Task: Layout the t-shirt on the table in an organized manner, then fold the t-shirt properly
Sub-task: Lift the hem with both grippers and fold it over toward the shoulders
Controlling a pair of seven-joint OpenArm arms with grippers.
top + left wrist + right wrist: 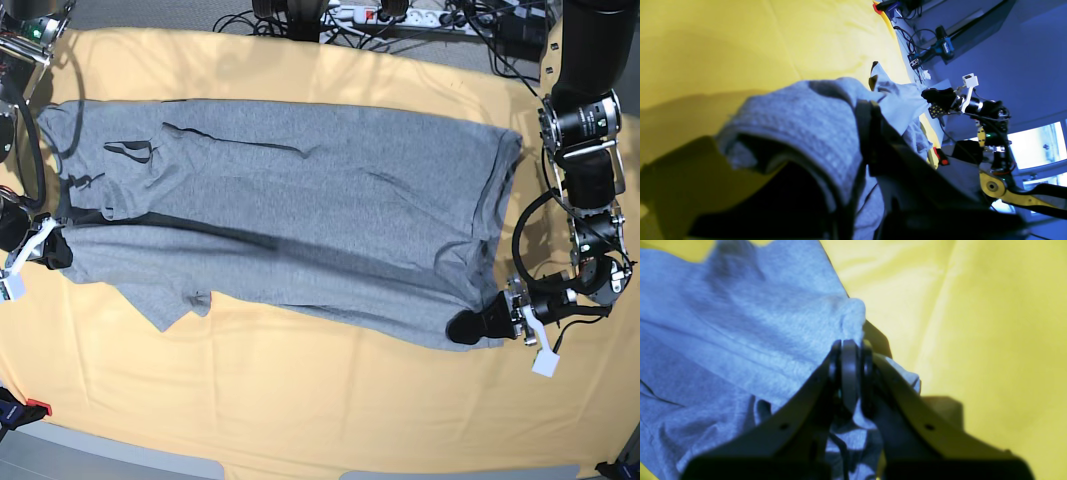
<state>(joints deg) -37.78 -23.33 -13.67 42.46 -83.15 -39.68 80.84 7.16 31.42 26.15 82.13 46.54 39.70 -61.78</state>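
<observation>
Shirt [290, 215], one only, grey, lies stretched wide across the yellow surface [330, 420], mostly flat with wrinkles; a sleeve pokes out at the near edge toward base view's left. No lettering shows, so the printed side is likely down or hidden.

Two hands, one per arm. Left hand [478, 326], on base view's right, is clamped shut on the shirt's near corner there; its wrist view shows cloth bunched over the finger. Right hand [50, 250], on base view's left, is pinched closed on the shirt edge at the opposite end; the right wrist view shows fabric caught between the closed tips [850, 353].

Step, as I judge it: folding, no longer layout. Both hands grip opposite ends and hold the shirt taut, with the near edge apparently raised well up, going by the shadow band across the middle. Far edge looks settled on the surface.

Next move probably calls for lowering the near edge evenly, both hands together, so no slack or crease gets trapped, then letting go. Sleeve near the right hand is crumpled and wants smoothing before any further fold.
</observation>
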